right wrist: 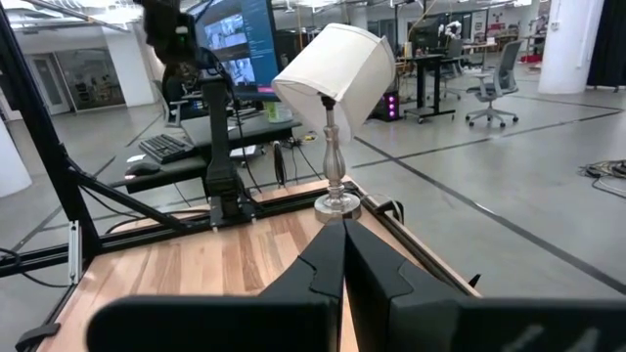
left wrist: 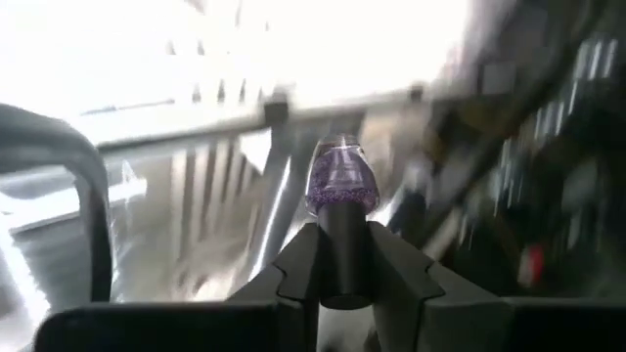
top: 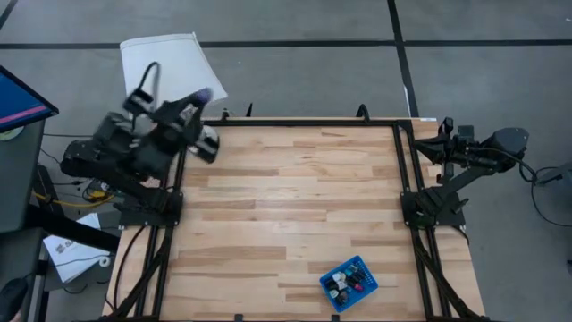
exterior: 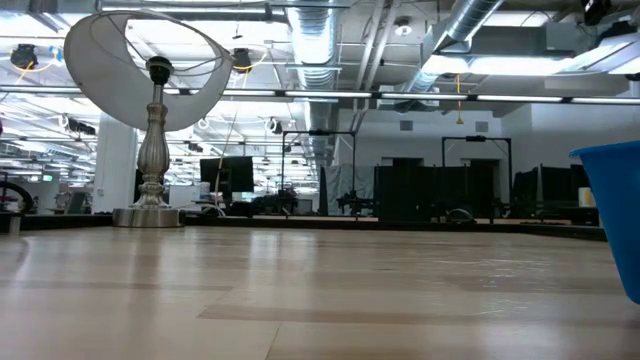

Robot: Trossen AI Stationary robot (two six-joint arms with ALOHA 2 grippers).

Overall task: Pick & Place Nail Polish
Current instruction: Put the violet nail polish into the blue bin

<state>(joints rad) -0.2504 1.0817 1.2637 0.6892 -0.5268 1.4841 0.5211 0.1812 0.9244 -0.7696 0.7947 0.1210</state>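
Note:
My left gripper is raised over the table's far left corner and is shut on a nail polish bottle with a purple glittery body and a dark cap. The bottle shows as a purple spot in the high view. Several more nail polish bottles lie in a small blue tray near the table's front edge, right of the middle. My right gripper is shut and empty, and it waits at the table's far right corner. My left gripper pinches the bottle's dark cap between its two fingers. The cap lies along the fingers, and the purple body sticks out past the fingertips. The bottle is lifted clear of the table.
A table lamp with a white shade stands at the far left corner, close to my left gripper; its base shows in the right wrist view. The blue tray's wall fills the low view's right edge. Bare wooden tabletop lies between the arms.

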